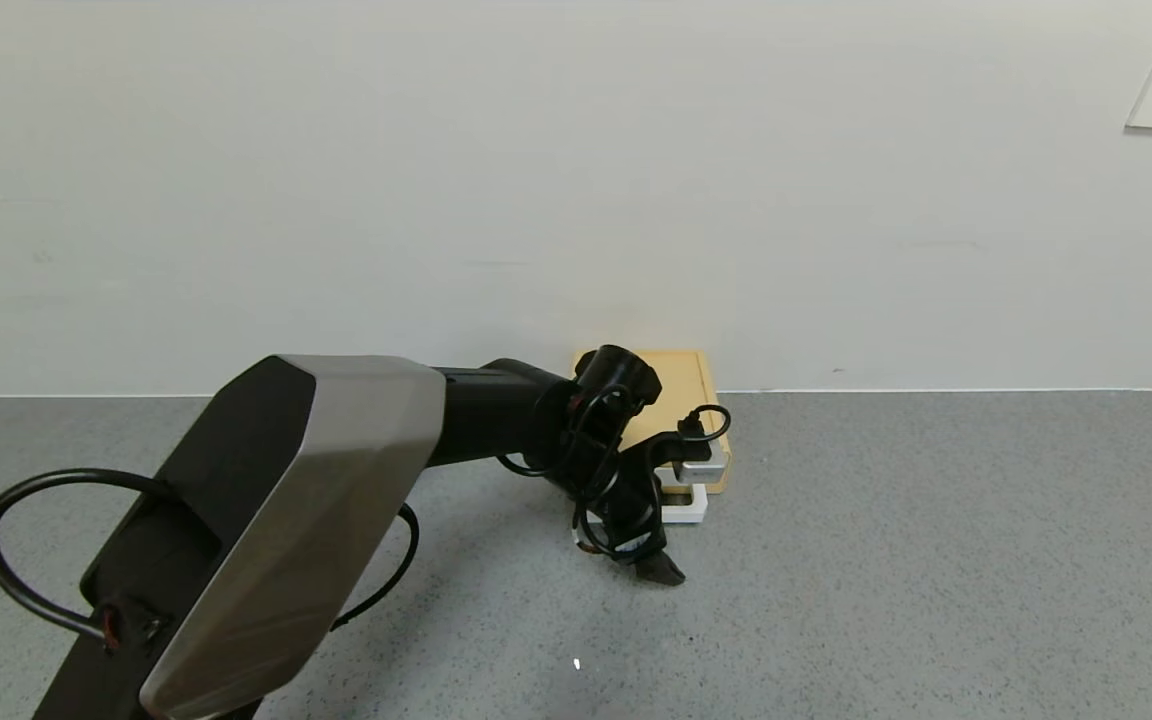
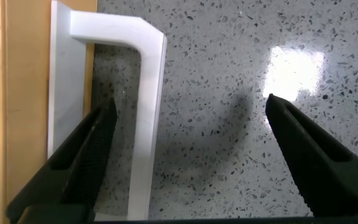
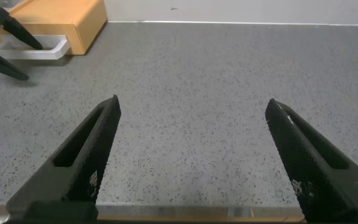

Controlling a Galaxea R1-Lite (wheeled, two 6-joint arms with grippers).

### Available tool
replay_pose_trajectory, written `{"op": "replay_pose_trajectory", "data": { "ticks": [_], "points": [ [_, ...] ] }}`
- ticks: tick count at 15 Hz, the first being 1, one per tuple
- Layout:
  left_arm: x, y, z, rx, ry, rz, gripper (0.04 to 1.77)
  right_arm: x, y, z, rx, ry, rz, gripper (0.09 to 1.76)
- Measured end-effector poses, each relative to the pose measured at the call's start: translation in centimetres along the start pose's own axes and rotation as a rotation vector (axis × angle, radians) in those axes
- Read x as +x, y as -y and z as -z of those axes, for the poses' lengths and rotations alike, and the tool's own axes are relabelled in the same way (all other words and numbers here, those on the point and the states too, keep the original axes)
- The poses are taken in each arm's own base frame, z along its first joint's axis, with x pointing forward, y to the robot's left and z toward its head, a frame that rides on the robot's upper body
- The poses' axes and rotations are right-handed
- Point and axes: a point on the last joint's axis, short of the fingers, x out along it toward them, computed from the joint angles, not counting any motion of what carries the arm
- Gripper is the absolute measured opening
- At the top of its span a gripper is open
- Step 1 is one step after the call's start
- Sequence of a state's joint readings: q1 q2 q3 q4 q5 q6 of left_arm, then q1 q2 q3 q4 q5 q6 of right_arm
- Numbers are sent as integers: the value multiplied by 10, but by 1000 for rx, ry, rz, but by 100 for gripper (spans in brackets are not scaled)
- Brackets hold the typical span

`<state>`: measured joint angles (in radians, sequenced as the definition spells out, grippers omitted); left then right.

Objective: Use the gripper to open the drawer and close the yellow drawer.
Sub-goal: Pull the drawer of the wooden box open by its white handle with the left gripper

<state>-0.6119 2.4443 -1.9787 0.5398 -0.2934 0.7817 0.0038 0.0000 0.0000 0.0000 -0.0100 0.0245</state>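
The yellow drawer (image 1: pixel 688 400) is seen on the grey floor (image 1: pixel 936 560), right against the white wall (image 1: pixel 576 180). Its white handle (image 2: pixel 146 118) sticks out in front. The left gripper (image 2: pixel 188 155) is held wide open around the handle, one finger (image 2: pixel 82 155) inside the loop; nothing is gripped. The right gripper (image 3: pixel 191 155) is parked well apart, open and empty.

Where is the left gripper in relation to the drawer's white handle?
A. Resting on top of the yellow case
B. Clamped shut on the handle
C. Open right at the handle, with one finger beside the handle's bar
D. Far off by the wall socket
C: in the left wrist view the left gripper is spread wide, one of its fingers right beside the bar of the white handle of the drawer, nothing gripped.
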Motion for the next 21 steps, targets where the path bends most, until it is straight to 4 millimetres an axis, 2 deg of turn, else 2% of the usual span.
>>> {"op": "replay_pose_trajectory", "data": {
  "ticks": [11, 21],
  "points": [
    [12, 4, 6, -49, 41, 84, 173, 0, 0, 0, 0, 0, 0, 171],
    [16, 26, 3, -101, 7, 138, 173, 0, 0, 0, 0, 0, 0, 171]
  ]
}}
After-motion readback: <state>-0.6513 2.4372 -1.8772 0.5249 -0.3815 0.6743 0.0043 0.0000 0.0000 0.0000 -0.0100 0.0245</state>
